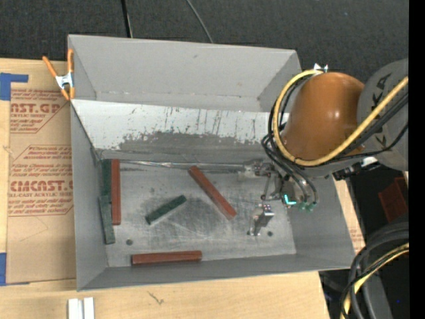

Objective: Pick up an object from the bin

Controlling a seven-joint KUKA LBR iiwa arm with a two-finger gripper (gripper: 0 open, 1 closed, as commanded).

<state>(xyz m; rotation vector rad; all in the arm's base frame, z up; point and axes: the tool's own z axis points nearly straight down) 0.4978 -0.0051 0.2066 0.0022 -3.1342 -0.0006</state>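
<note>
My gripper (260, 222) hangs low over the bin floor at the right side, its fingers slightly apart and nothing between them. Just to its left lies a reddish-brown flat stick (212, 191), slanting from upper left to lower right; its lower end is a short way from the fingertips. Further left a short dark green stick (165, 209) lies at an angle on the floor.
Another reddish-brown stick (166, 258) lies along the front wall. Against the left wall a red-brown stick (115, 193) and a dark green stick (105, 205) lie side by side. The arm's orange cover and cables sit above the bin's right wall.
</note>
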